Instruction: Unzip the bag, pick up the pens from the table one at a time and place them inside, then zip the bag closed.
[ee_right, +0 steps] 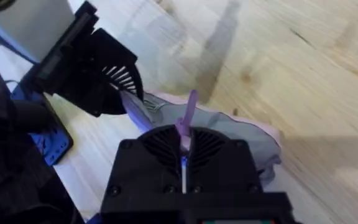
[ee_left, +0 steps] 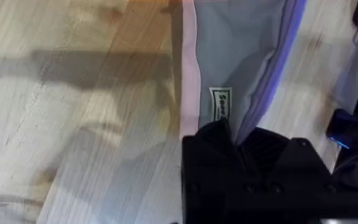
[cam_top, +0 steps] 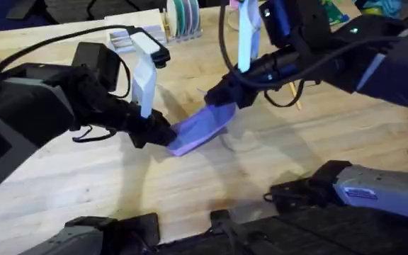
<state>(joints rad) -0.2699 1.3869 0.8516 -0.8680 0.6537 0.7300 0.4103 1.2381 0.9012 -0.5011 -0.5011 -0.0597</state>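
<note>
1. We see the bag, a soft lavender fabric pouch of long, narrow shape, near the middle of the table, held between the two arms.
2. Its long axis runs on a diagonal in the overhead view, from the near-left end at the left gripper up toward the far-right end at the right gripper; the far end looks raised a little off the wood, though the overhead view leaves that uncertain.
3. The left gripper's black fingers are pressed together on the near end of the bag. In the left wrist view, the cloth runs away from the fingers as a smooth grey panel edged with a pale pink strip, and a small white label is sewn beside that edge.
4. The right gripper is pinched tight on the purple ribbon pull, a thin flat strip that stands up from between its ribbed black pads.
5. In the right wrist view, the fabric lies slack and wrinkled, and the left gripper clamps its other end.
6. The table is pale wood in joined planks, with clear grain and small knots.
7. A thin yellowish-tan pen lies on the wood beyond the right gripper, pointing roughly away from the arms' bases.
</note>
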